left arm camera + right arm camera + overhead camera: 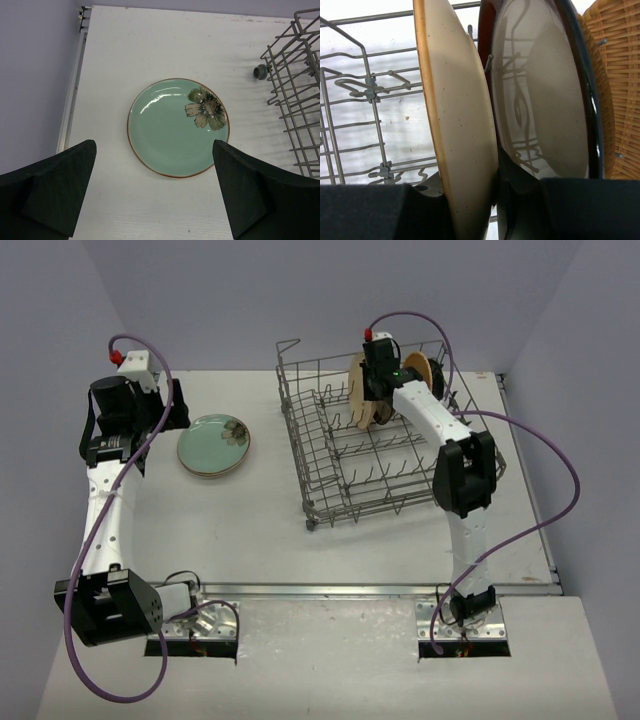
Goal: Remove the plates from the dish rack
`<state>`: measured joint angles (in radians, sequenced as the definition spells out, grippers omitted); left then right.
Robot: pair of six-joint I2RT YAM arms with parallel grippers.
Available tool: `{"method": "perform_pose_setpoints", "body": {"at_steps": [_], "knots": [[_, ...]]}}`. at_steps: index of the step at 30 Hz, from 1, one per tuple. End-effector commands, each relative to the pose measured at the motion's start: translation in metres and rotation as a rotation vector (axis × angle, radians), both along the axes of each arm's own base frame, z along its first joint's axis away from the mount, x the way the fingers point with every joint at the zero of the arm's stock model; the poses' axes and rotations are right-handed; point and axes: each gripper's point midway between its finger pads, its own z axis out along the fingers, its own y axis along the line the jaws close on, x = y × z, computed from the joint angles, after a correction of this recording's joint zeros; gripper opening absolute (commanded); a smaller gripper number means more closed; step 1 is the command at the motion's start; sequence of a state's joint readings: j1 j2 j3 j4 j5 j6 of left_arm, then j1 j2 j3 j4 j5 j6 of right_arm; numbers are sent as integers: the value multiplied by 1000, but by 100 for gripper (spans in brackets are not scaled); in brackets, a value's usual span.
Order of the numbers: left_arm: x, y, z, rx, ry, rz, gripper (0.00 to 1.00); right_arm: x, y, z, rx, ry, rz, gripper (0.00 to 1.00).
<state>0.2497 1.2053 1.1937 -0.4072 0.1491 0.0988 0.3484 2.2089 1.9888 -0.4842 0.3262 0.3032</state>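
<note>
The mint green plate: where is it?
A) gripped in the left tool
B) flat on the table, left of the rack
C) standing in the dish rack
B: the mint green plate lies flat on the table, apart from the dish rack to its right.

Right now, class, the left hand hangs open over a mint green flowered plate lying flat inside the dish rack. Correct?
No: the left wrist view shows the mint green flowered plate lying flat on the table beside the dish rack, not inside it. The left hand hangs open over it.
</note>
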Motion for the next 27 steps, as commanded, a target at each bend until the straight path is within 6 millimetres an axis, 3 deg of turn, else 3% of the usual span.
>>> {"method": "perform_pose_setpoints", "body": {"at_steps": [1, 17, 19, 23, 27], "knots": [[-1, -1, 13, -5, -51, 6, 100, 4, -14, 42, 92, -105, -168, 0], [-5, -4, 22, -16, -68, 4, 100, 3, 1, 162, 26, -408, -88, 0], [-6, -5, 25, -15, -71, 2, 100, 0, 6, 190, -13, -490, -68, 0], [-7, -6, 31, -16, -86, -3, 100, -5, 12, 225, -85, -601, -42, 0], [-7, -7, 37, -16, -99, -7, 100, -10, 12, 246, -151, -667, -20, 0]]}}
